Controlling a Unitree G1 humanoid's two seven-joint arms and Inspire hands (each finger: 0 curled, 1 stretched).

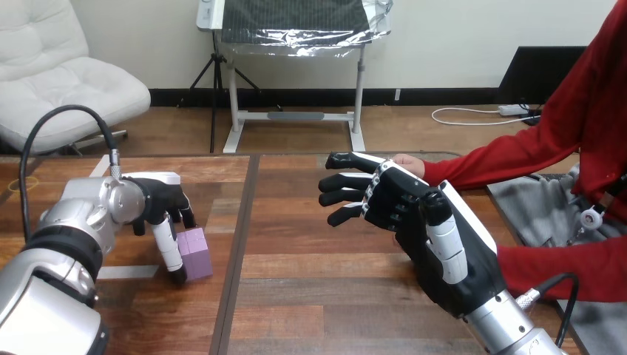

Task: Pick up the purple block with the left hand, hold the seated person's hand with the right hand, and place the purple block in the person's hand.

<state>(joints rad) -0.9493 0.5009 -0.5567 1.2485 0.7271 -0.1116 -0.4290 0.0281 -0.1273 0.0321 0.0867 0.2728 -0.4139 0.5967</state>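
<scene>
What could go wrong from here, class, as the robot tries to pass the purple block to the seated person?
1. The left hand touches the purple block from one side while it sits on the table; lifted that way, it might slip or tip.
2. The right hand covers most of the person's hand, fingers straight, so it may block the palm.

The block (195,253) is sitting on the table (310,296) right of the left hand (159,201), the person's hand (409,163) lying behind the right hand (395,205).
</scene>
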